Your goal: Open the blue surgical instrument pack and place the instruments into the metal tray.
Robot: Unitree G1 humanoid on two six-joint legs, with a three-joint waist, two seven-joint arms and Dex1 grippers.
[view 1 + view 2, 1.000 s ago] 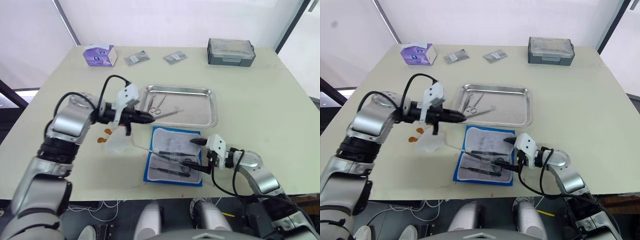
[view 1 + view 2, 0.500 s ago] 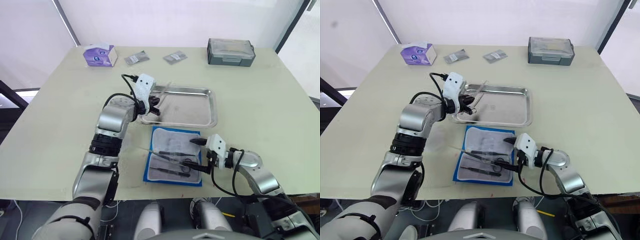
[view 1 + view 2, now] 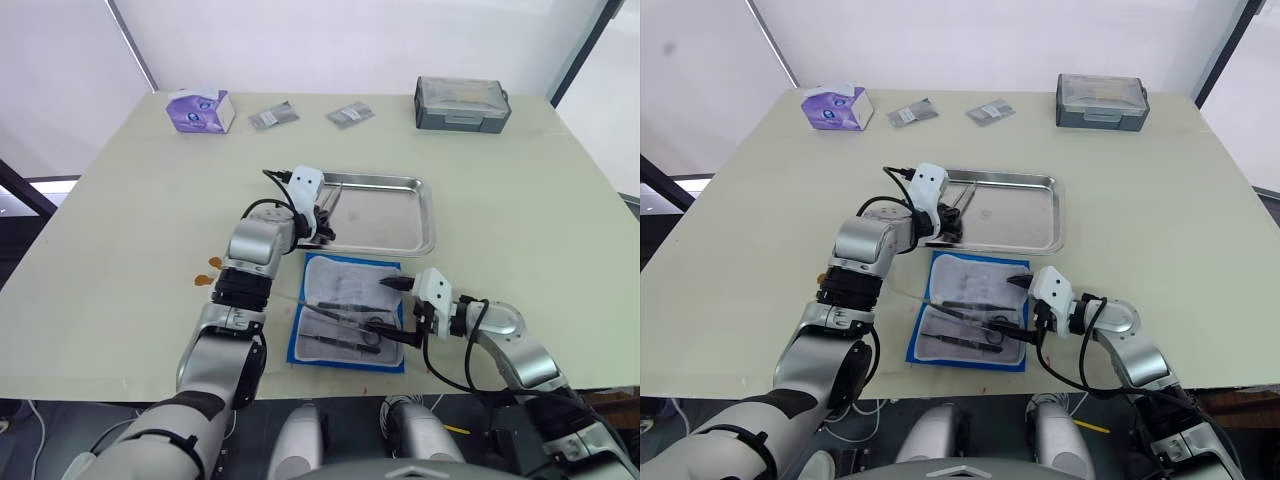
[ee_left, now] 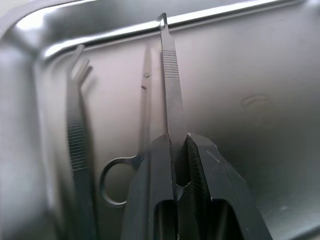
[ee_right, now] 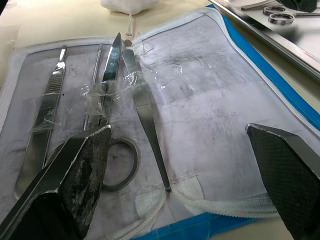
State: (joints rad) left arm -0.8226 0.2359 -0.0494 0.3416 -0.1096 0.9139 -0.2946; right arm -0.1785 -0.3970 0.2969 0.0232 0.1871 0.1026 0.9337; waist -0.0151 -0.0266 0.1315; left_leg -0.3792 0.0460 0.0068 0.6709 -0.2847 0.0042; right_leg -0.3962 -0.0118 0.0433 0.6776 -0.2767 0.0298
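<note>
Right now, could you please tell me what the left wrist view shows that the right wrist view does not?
Left wrist view alone: the left gripper shut on a slim flat metal instrument over the shiny steel tray, beside serrated steel tweezers.

Right wrist view alone: the open right gripper above the opened blue fabric pack, with instruments taped to its pale lining, among them a ribbed-handled steel tool.

Both: the tray and the ring-handled scissors lying in it.

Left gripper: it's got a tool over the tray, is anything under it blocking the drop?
Partly. The left gripper holds a flat metal handle over the metal tray's left end, where scissors and tweezers already lie beside and partly beneath it. The tray's right side is bare.
</note>
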